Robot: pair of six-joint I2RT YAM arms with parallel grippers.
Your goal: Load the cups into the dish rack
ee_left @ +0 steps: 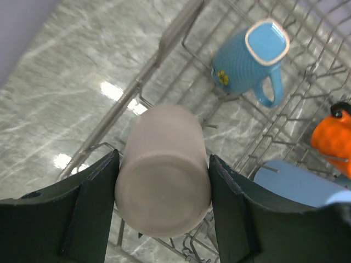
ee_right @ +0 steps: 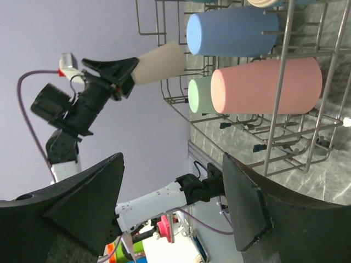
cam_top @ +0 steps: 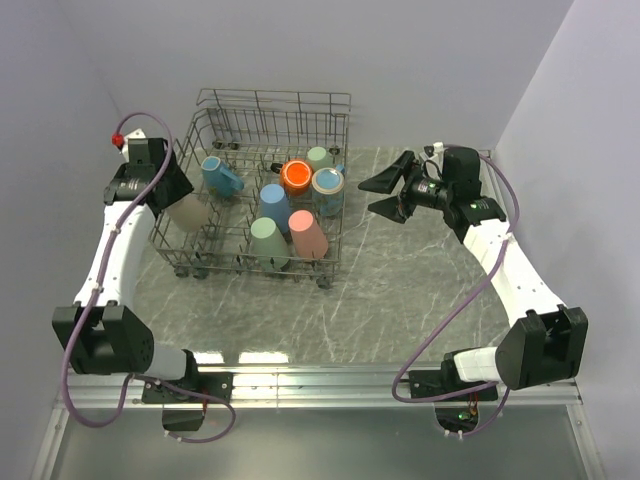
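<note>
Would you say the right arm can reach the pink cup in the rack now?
Probably yes: the right gripper is open, empty and right of the dish rack, and the pink cup stands near that side, uncovered, though the wire wall means coming from above.

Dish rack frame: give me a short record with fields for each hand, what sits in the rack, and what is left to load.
Left hand: shut on a beige plain plastic cup, held at the left edge of the grey wire dish rack
Right hand: open, empty, right of the rack
In rack: blue handled mug; bright orange cup; pale green cup; blue mug with a pale rim; blue tumbler; pink tumbler; green tumbler
Left to load: the beige cup
</note>
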